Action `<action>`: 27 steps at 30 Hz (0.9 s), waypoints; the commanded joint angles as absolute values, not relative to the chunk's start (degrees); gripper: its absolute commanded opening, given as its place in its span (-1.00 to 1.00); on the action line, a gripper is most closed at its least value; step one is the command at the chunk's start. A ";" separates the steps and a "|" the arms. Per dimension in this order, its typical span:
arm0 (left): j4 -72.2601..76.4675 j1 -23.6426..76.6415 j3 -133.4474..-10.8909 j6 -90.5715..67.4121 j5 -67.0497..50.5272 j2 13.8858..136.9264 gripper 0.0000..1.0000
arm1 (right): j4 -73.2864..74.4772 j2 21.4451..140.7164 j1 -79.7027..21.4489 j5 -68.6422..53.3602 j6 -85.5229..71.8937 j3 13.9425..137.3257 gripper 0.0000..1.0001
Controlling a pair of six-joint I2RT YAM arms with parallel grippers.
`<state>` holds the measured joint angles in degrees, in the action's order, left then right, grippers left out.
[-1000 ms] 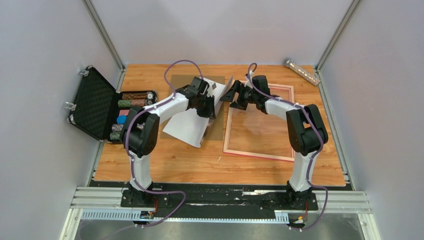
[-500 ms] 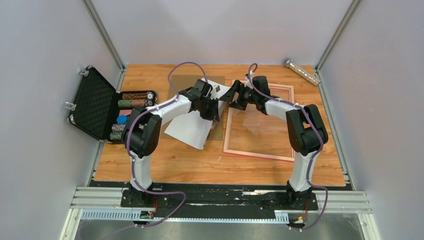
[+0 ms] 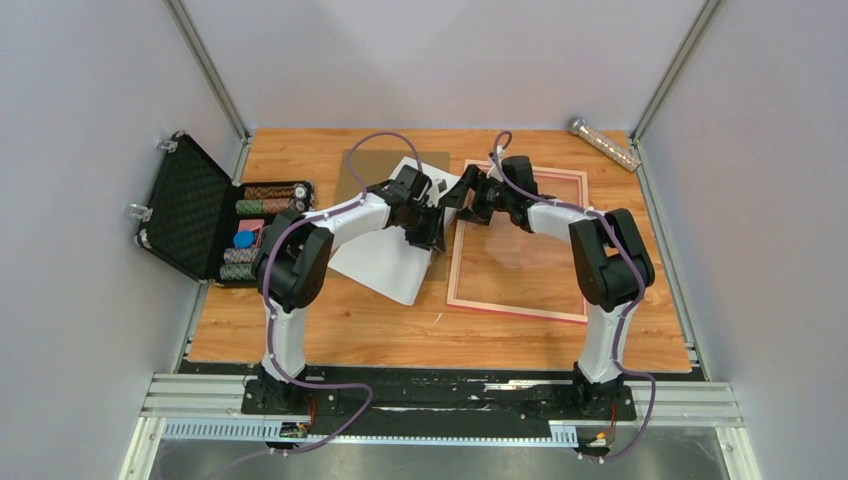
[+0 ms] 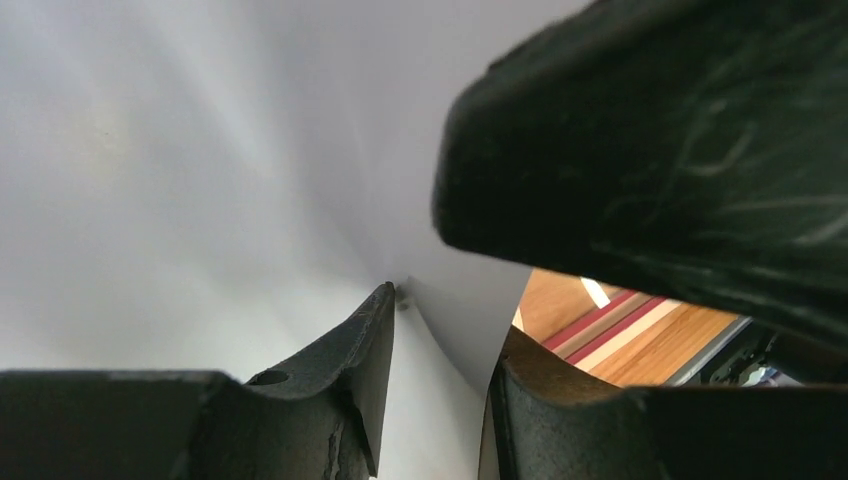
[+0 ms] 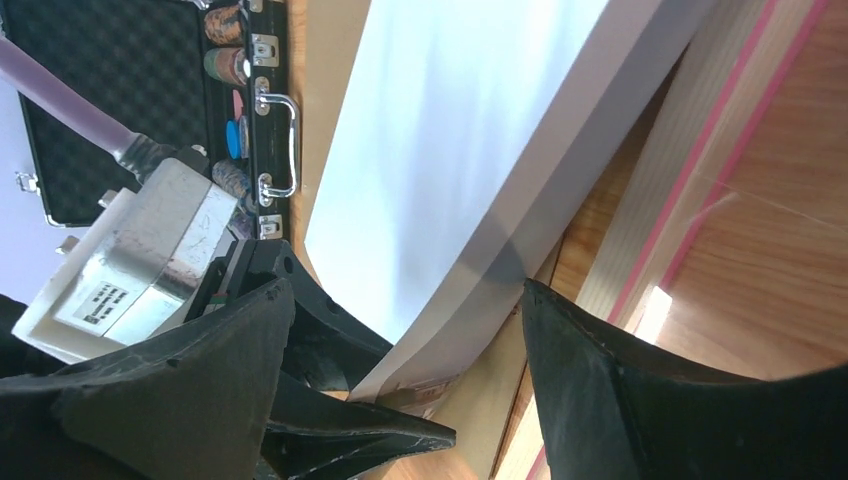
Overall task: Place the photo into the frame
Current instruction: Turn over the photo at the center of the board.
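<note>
The photo [image 3: 385, 258] lies white back up, partly on the brown backing board [image 3: 368, 165], just left of the pink frame [image 3: 520, 240] lying flat on the table. My left gripper [image 3: 432, 228] is at the photo's right edge, its jaws apart, with the sheet [image 4: 200, 150] running through the gap between its fingers [image 4: 445, 320]. A strip of the frame [image 4: 610, 320] shows past them. My right gripper [image 3: 453, 196] stands open over the frame's left rail [image 5: 650, 200], its fingers [image 5: 405, 290] straddling the photo's curled edge [image 5: 460, 130] without touching it.
An open black case [image 3: 190, 205] with poker chips [image 3: 265, 200] sits at the table's left edge. A metal bar [image 3: 603, 143] lies at the back right corner. Grey walls close in the table on three sides.
The photo's raised right edge has come down slightly. My left gripper has moved right toward the frame and its jaws have spread. The right gripper shifted slightly left.
</note>
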<state>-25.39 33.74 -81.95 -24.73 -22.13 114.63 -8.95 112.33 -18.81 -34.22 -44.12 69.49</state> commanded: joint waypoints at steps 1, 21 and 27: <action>-24.63 34.35 -84.62 -24.61 -23.32 115.13 -0.17 | -11.26 113.24 -19.57 -32.87 -44.96 68.74 0.64; -24.02 34.58 -84.22 -24.18 -26.33 113.90 0.37 | -8.44 114.05 -20.06 -27.78 -42.76 68.37 0.16; -24.07 34.63 -84.31 -23.79 -27.57 113.55 0.60 | -8.35 114.58 -19.97 -27.94 -42.45 68.58 -0.11</action>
